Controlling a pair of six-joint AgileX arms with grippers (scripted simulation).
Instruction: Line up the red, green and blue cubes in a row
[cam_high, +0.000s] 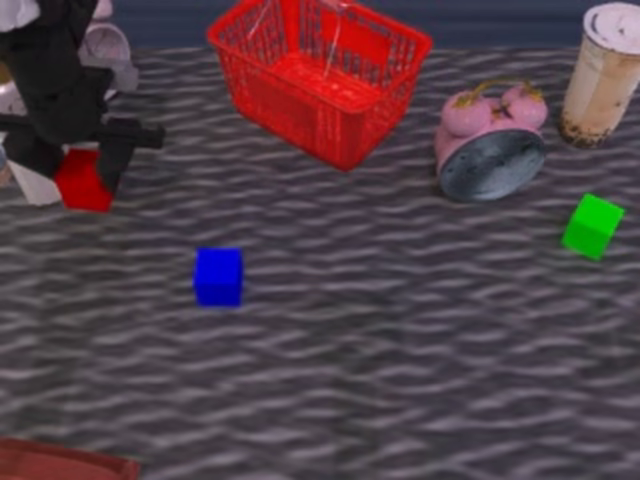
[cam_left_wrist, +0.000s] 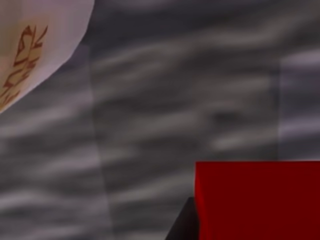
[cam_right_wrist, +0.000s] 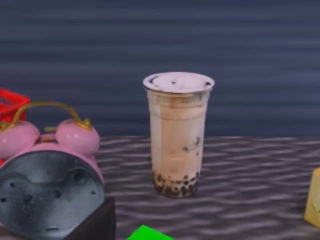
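The left gripper is down at the table's far left, right at the red cube — its dark fingers sit either side of the cube's upper part in the top view, but whether they are pressed on it or merely bracketing it I cannot tell. The left wrist view shows the red cube filling a corner close under the camera, with a dark finger edge against its side, which fits a gripper low over the cube. That closeness is what the coming move turns on: the cube lies directly beneath the left gripper, not off to a side, so no sideways reach looks needed before lifting or sliding it. The blue cube sits alone nearer the front, well apart and toward the centre; the green cube is far across at the right edge, near the clock and the cup. The right arm is out of the top view; its wrist camera sees a sliver of the green cube just below it, so I judge the right arm the nearer one for green. The cubes are square — no long axis to mind. The row is not yet begun.
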